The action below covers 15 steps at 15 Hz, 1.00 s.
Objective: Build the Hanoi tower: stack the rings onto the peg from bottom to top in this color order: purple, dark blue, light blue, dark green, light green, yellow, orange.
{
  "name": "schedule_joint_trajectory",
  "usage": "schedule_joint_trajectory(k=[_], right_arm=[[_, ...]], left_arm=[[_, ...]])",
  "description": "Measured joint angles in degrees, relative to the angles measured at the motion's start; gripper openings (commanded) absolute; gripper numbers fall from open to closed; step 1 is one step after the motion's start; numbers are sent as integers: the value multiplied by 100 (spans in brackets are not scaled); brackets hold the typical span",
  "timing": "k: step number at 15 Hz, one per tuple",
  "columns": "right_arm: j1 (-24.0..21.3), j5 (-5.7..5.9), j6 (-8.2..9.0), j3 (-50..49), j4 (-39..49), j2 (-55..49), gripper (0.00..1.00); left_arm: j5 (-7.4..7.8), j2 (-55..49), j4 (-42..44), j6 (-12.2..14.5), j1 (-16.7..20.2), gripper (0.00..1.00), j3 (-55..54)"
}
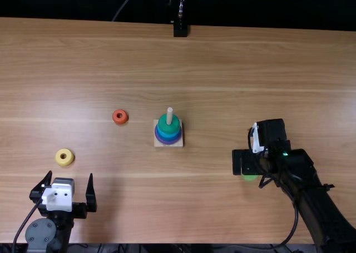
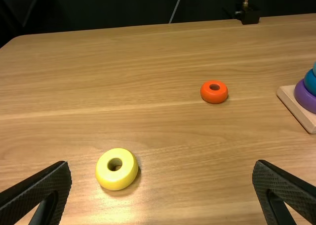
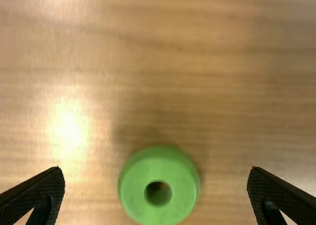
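Observation:
The base (image 1: 159, 144) holds a stack around its peg (image 1: 169, 115), from bottom to top purple (image 1: 168, 141), dark blue, light blue and dark green (image 1: 168, 126). My right gripper (image 1: 243, 162) is above the light green ring (image 1: 250, 178). In the right wrist view, this gripper (image 3: 156, 170) is open, the light green ring (image 3: 173, 200) lying between its fingers, untouched. My left gripper (image 1: 66, 191) stands open at the near left, behind it the yellow ring (image 1: 69, 161). In its wrist view, the left gripper (image 2: 162, 165) holds nothing; the yellow ring (image 2: 127, 178) and orange ring (image 2: 214, 99) lie flat.
In the top view the orange ring (image 1: 120, 122) lies on the table (image 1: 250, 69) left of the tower. A black mount (image 1: 180, 29) with a metal rod stands at the table's far edge. The right arm (image 1: 311, 192) spans the near right corner.

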Motion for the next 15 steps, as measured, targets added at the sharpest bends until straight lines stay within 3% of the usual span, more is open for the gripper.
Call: schedule_joint_trajectory(k=[15], right_arm=[[-24,0,7,-348,7,466,100]], left_arm=[[0,0,0,0,-2,100,0]])
